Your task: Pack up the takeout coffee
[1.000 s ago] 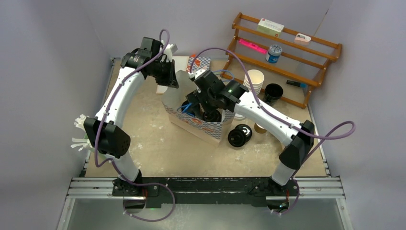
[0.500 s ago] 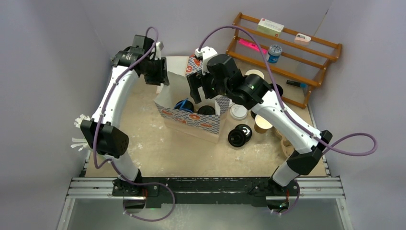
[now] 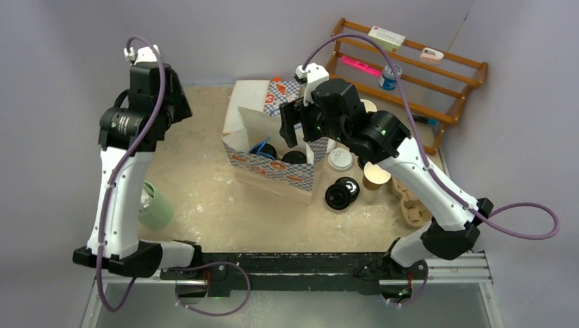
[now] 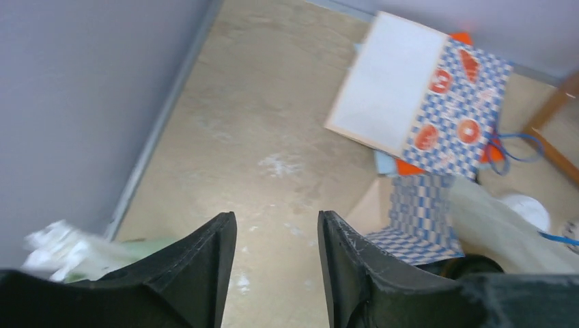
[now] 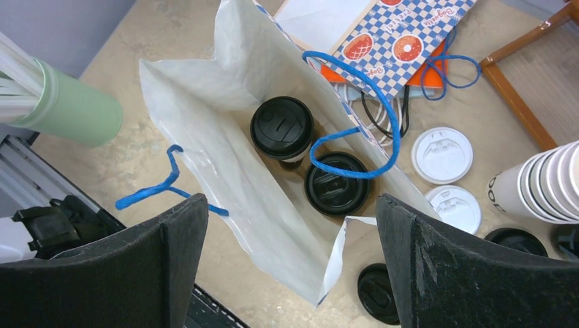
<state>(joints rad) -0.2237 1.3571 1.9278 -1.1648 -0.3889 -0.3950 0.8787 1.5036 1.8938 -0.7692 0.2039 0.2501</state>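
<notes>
Two takeout coffees with black lids [image 5: 282, 128] [image 5: 336, 183] stand side by side inside the upright blue-checkered paper bag [image 5: 225, 137]. From the top view they show as dark rounds [image 3: 267, 150] [image 3: 295, 157] in the bag [image 3: 273, 172]. My right gripper [image 5: 292, 205] hangs open above the bag's mouth, with nothing between its fingers; the top view shows it over the bag's back edge [image 3: 293, 126]. My left gripper [image 4: 276, 225] is open and empty, raised over bare table left of the bag. A blue handle loop [image 5: 355, 116] lies across one lid.
Behind the upright bag a second checkered bag [image 3: 263, 96] lies flat. Right of it are white lids [image 3: 340, 158], black lids [image 3: 343, 193], an open empty cup [image 3: 375, 174], stacked white cups [image 5: 546, 184] and a cardboard carrier [image 3: 410, 205]. A green cup [image 3: 153, 205] stands left, a wooden rack [image 3: 410, 68] at back right.
My left gripper let go of the bag's rim, opened, and swung up and away to the left. My right gripper rose out of the bag, leaving the cup inside.
</notes>
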